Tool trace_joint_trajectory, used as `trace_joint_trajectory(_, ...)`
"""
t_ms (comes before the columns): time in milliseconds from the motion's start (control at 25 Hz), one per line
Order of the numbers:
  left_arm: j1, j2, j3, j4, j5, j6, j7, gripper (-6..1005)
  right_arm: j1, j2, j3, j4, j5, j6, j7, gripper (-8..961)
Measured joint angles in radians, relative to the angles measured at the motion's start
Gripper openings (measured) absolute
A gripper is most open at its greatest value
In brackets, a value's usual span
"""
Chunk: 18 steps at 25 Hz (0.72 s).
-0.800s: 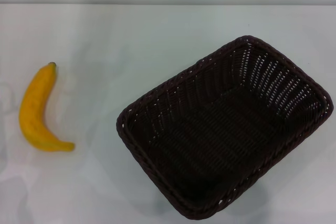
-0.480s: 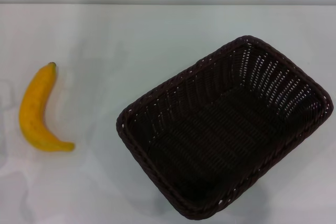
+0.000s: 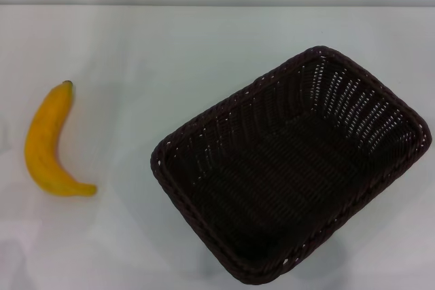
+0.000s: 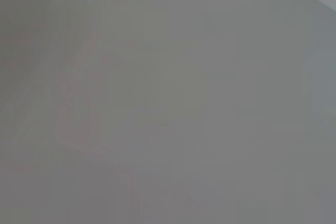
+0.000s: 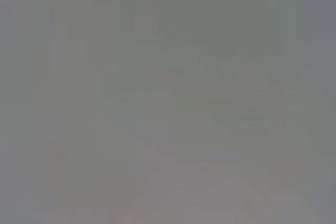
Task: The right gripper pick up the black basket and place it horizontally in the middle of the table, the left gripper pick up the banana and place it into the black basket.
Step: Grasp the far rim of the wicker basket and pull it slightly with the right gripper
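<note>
- White and faintly glossy, the table [image 3: 204, 45] is filling the head view, with a pale wall band running along its far edge.
- Sitting on the table's right half, the black basket [image 3: 292, 168] is lying skewed, its long axis running diagonally, one corner pointing away and its near corner reaching almost to the view's lower edge.
- Woven in a wicker style, very dark, it is showing a braided rim, sloping sides and an open lattice toward its far right wall; nothing is lying inside it.
- Judging by the weave, it is probably light and fairly stiff, flexing a little if pinched; the braided rim on a long side looks like the best hold, since the sloping walls are offering little purchase.
- Well apart from the basket, the banana [image 3: 46, 144] is resting on the table's left side, curved, yellow-orange, its dark stem tip pointing away.
- Its skin is looking smooth and rounded, so it may be rolling or slipping under a loose pinch; gripping across the thick middle seems safest.
- Neither the right gripper nor the left gripper is appearing in the head view, and both wrist views are showing only featureless grey, so I cannot tell how their jaws are standing.
</note>
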Motion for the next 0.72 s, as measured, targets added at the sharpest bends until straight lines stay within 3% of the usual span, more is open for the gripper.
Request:
trace_joint_trajectory(160, 0.036, 0.002, 0.0, 0.0, 0.008, 0.01, 0.089, 868, -0.05, 0.0, -0.196, -0.159, -0.001, 0.002, 0.201, 692)
trace_joint_trajectory(320, 0.072, 0.006, 0.0, 0.0, 0.028, 0.024, 0.158, 867, -0.114, -0.014, -0.37, -0.38, -0.05, -0.015, 0.436, 692)
trace_joint_trajectory(520, 0.123, 0.008, 0.001, 0.033, 0.078, 0.047, 0.224, 866, -0.155, -0.046, -0.398, -0.713, -0.406, -0.002, 0.955, 691)
trace_joint_trajectory(720, 0.173, 0.011, 0.0, 0.08, 0.163, 0.109, 0.24, 865, -0.121, -0.094, -0.395, -0.982, -0.805, 0.117, 1.45, 692)
